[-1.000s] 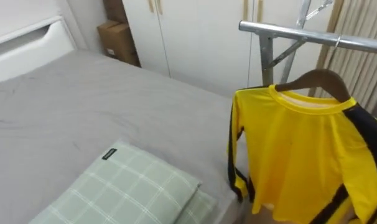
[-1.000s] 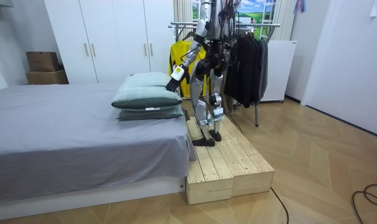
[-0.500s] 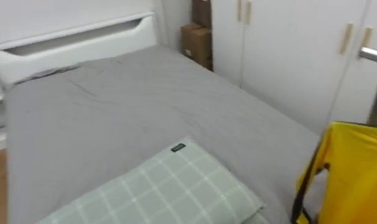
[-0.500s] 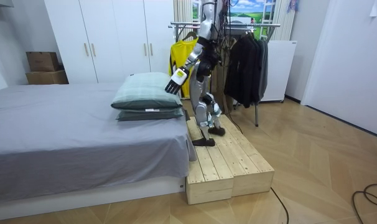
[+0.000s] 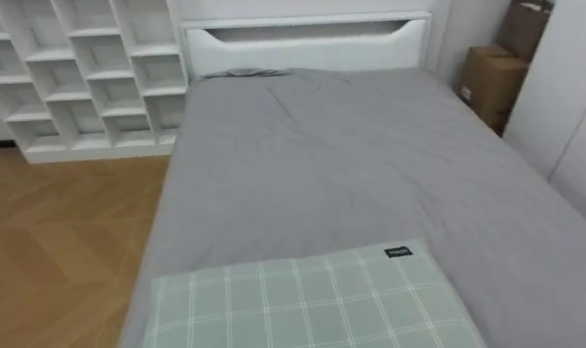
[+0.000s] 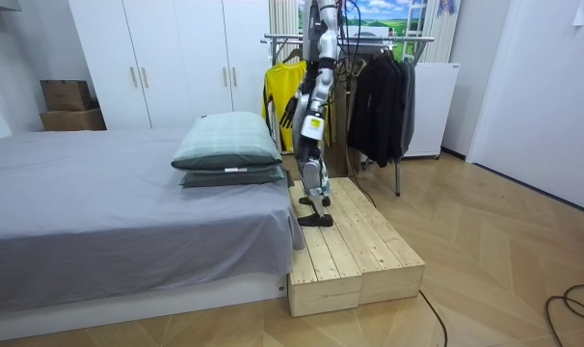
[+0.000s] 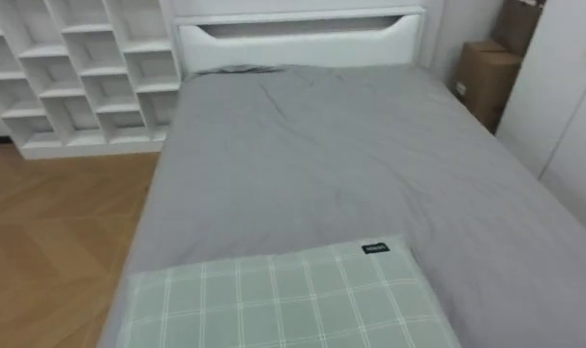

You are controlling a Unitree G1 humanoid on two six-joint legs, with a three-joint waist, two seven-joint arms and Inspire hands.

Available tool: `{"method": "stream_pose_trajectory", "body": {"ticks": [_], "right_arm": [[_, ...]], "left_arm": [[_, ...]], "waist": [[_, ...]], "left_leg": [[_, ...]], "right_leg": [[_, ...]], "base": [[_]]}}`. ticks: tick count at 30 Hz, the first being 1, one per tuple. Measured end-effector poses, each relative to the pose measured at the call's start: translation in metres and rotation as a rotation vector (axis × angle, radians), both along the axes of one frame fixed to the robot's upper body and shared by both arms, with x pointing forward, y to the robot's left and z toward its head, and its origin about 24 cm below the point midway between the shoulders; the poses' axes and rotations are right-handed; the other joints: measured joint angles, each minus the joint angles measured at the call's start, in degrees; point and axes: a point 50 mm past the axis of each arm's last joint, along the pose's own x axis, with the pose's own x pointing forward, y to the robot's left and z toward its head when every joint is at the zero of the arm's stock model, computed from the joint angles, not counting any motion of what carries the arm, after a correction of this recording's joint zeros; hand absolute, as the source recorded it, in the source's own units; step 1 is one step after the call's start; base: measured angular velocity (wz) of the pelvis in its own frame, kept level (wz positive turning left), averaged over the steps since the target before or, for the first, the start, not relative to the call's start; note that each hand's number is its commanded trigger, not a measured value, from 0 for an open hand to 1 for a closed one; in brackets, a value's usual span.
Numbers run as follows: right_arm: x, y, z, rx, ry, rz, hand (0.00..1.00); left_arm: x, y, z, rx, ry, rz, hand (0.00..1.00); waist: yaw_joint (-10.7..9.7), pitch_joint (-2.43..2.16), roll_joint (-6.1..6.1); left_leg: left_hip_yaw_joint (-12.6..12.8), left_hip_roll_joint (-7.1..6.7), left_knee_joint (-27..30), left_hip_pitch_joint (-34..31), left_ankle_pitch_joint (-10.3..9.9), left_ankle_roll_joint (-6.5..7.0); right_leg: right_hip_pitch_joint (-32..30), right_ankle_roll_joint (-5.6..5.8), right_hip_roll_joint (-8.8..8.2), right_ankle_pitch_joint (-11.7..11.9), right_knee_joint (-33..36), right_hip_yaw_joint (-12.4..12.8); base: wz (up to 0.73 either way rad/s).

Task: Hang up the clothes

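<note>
In the room view I stand on a wooden platform point(image 6: 355, 253) between the bed and a clothes rack point(image 6: 369, 40), turned toward the bed. On the rack behind me hangs a yellow shirt point(image 6: 274, 96) on a hanger, with dark clothes point(image 6: 384, 101) further along the bar. My left hand point(image 6: 294, 112) hangs down beside my thigh, with nothing seen in it. The eye views look down over the grey bed point(image 5: 351, 164) and a green checked pillow point(image 5: 312, 304) at the near edge.
A white headboard point(image 5: 303, 39) closes the bed's far end. White open shelves point(image 5: 75, 77) stand at the left over wooden floor point(image 5: 61, 251). A cardboard box point(image 5: 491, 82) sits by the white wardrobe point(image 6: 176, 58). A second pillow point(image 6: 234, 176) lies under the checked one.
I have turned from the rack toward the bed, so the eye views swung off the yellow shirt onto the bed and shelves. My left arm has drawn in closer to my body.
</note>
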Motion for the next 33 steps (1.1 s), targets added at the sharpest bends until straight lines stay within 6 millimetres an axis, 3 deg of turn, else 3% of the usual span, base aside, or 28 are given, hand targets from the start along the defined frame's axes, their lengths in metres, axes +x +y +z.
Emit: {"method": "stream_pose_trajectory", "body": {"ticks": [4, 9, 13, 15, 20, 31, 33], "right_arm": [[0.001, 0.003, -0.001, 0.006, 0.017, 0.018, 0.00], [0.001, 0.006, -0.002, 0.042, 0.026, 0.060, 0.00], [-0.002, 0.005, -0.002, 0.054, 0.039, 0.066, 0.00], [-0.007, 0.004, -0.003, 0.065, 0.043, 0.034, 0.00], [-0.017, 0.002, -0.004, 0.090, 0.055, -0.034, 0.00], [-0.024, 0.003, -0.005, 0.126, 0.069, -0.088, 0.00], [-0.023, 0.003, -0.005, 0.133, 0.069, -0.081, 0.00]], "left_arm": [[0.005, 0.000, 0.000, 0.012, -0.011, 0.009, 0.00], [0.051, 0.008, 0.006, 0.101, -0.158, -0.017, 0.00], [0.072, 0.002, 0.006, 0.084, -0.202, -0.057, 0.00], [0.072, 0.000, 0.005, 0.071, -0.201, -0.073, 0.00], [0.060, -0.001, 0.004, 0.061, -0.175, -0.073, 0.00], [0.038, -0.009, -0.001, -0.020, -0.116, -0.025, 0.00], [0.035, -0.010, -0.002, -0.033, -0.105, -0.026, 0.00]], "waist": [[0.0, 0.13, -0.86], [-0.1, 0.14, -2.56], [-2.0, 0.06, -2.65], [-3.2, -0.17, -2.44], [-3.3, -0.80, -1.72], [-2.8, -0.60, -1.00], [-2.7, -0.39, -0.92]], "left_leg": [[-1.8, -0.66, 0.3, -0.3, 0.0, -0.08], [-4.3, -1.34, 3.5, -3.3, -0.6, -0.82], [-1.7, -0.90, 5.1, -4.7, -0.9, -0.82], [-0.9, -0.86, 5.2, -4.7, -0.9, -0.80], [-0.8, -0.96, 4.1, -3.8, -0.7, -0.72], [-0.3, -0.77, 2.8, -2.9, -0.6, -0.82], [-0.3, -0.73, 2.6, -2.7, -0.6, -0.81]], "right_leg": [[0.8, 0.00, 0.09, -0.2, -0.7, -0.9], [0.8, -0.29, 0.35, -1.4, -1.1, -3.5], [1.4, 0.11, 0.17, -2.1, -1.0, -5.8], [1.8, 0.34, -0.04, -2.3, -1.0, -6.6], [2.1, 0.34, -0.07, -2.3, -1.0, -5.8], [2.1, 0.00, -0.06, -2.3, -0.9, -5.2], [2.2, -0.13, -0.05, -2.2, -0.8, -5.2]], "base": [[0.26], [0.30], [0.35], [0.21], [-0.02], [-0.02], [0.00]]}}
